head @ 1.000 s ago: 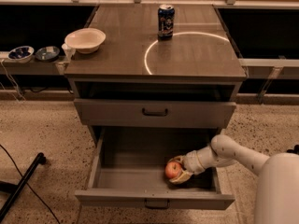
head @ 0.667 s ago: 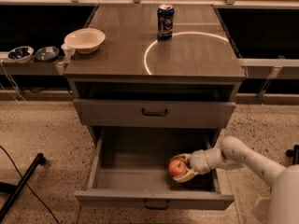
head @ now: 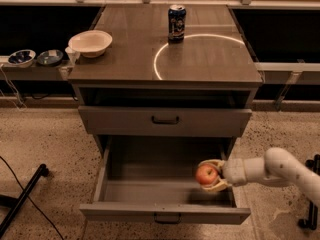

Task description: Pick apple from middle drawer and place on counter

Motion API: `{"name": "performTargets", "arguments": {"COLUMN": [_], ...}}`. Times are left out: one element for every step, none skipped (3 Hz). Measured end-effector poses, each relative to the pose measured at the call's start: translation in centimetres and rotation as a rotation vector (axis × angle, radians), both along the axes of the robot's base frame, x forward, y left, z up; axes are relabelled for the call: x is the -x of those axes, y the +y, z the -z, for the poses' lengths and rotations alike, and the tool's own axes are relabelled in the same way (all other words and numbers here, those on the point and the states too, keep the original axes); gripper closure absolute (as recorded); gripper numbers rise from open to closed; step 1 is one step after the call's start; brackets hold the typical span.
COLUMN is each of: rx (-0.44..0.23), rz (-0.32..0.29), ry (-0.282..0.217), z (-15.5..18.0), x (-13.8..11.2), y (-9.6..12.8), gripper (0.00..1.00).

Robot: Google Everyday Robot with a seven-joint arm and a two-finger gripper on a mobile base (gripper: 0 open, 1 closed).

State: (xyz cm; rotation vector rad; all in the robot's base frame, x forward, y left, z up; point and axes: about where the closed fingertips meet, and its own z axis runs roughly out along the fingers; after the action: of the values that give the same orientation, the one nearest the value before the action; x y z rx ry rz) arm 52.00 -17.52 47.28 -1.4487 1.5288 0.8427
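Observation:
The red apple point(head: 206, 174) with a yellowish patch sits between the fingers of my gripper point(head: 211, 175), which is shut on it. It is held inside the open middle drawer point(head: 150, 194), at its right side, a little above the grey floor. My white arm reaches in from the right. The counter point(head: 130, 49) with its thin white ring point(head: 159, 59) lies above, beyond the shut drawer front.
A dark soda can point(head: 176, 23) stands on the counter at the ring's far edge. A white bowl point(head: 90, 43) sits at the counter's left. Two small bowls point(head: 35, 58) rest on the left side shelf. A black leg point(head: 22, 199) lies on the floor at left.
The gripper has risen with the apple, lifting it off the drawer floor and slightly to the right. The arm has drawn back to the right.

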Motion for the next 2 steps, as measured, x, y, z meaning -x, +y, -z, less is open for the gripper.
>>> {"name": "performTargets", "arguments": {"rx": [0.079,0.152], "rz": [-0.008,-0.04], "ry": [-0.046,-0.107], "z": [-8.4,-20.0], "x": [1.6,1.0], "y": [-2.3,-5.6], "gripper": [1.0,1.0]}}
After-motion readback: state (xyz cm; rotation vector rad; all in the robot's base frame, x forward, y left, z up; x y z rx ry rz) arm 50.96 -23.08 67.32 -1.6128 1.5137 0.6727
